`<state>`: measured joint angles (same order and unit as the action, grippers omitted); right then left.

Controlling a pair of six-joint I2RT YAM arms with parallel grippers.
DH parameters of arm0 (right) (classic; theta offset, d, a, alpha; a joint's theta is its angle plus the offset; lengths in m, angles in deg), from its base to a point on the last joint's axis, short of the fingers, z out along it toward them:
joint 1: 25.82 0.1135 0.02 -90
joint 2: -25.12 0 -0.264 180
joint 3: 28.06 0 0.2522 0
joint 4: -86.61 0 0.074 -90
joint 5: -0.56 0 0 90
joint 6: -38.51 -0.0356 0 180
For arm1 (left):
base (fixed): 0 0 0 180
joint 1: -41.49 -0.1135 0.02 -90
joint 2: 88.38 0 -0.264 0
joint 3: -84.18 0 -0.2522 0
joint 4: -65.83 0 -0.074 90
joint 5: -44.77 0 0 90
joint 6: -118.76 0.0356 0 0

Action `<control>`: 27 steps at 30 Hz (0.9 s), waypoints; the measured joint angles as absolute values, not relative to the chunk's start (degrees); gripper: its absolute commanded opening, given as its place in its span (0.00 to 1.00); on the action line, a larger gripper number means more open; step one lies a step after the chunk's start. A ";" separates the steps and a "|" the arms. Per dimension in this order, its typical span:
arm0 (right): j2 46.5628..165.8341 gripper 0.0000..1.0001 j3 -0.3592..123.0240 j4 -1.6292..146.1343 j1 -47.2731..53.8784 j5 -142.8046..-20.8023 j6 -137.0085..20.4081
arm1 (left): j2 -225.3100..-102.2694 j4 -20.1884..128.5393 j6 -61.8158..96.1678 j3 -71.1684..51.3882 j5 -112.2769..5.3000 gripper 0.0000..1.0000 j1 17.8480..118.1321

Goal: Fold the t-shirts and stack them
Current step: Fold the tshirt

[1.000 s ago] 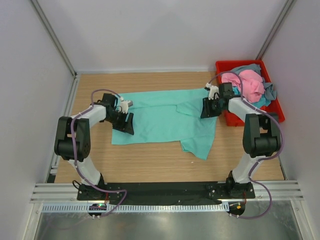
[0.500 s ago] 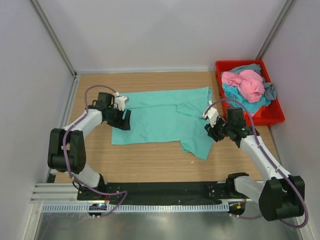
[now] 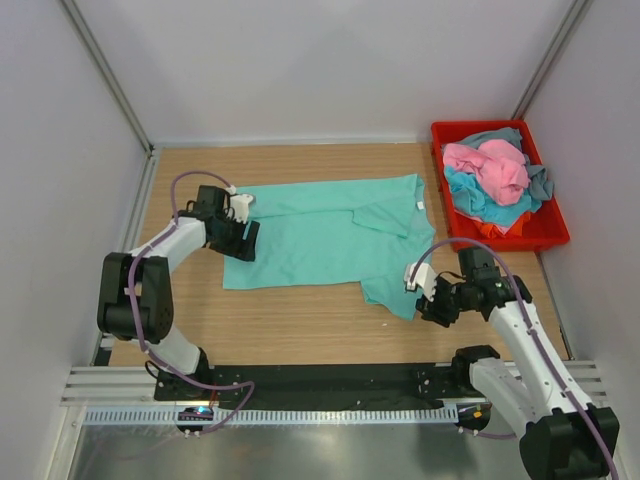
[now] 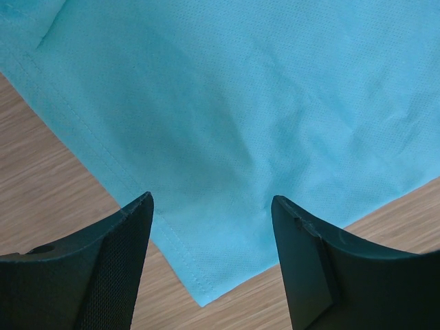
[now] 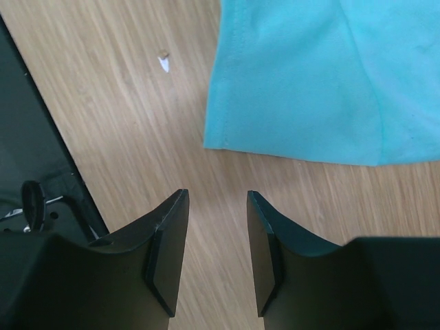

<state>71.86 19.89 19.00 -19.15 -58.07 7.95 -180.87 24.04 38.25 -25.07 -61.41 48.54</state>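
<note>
Nearest, the right hand hung part-open and empty over bare bench, beside the teal shirt. Left hand stood wide, empty, over its left corner. Farthest, a red bin held other shirts.

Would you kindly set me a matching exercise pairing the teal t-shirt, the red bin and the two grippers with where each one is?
Things: 1 teal t-shirt; 2 red bin; 3 left gripper; 4 right gripper.
Places: A over bare table, just off the shirt's hem; B lying with its far side folded in; C far right corner, holding other t-shirts; D over a corner of the shirt.
Pairs: 1-B; 2-C; 3-D; 4-A.
</note>
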 measured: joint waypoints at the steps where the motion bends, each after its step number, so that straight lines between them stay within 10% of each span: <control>1: 71.90 0.47 19.98 17.98 -19.15 -57.57 8.78 | -180.89 24.04 38.27 -25.07 -61.17 0.70 48.54; 27: 87.40 0.47 14.65 35.40 -10.73 -60.84 9.66 | -181.55 24.52 38.43 -25.07 -60.63 0.70 48.52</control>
<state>87.40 14.65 35.40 -10.73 -60.84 9.66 -181.55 24.52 38.43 -25.07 -60.63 48.52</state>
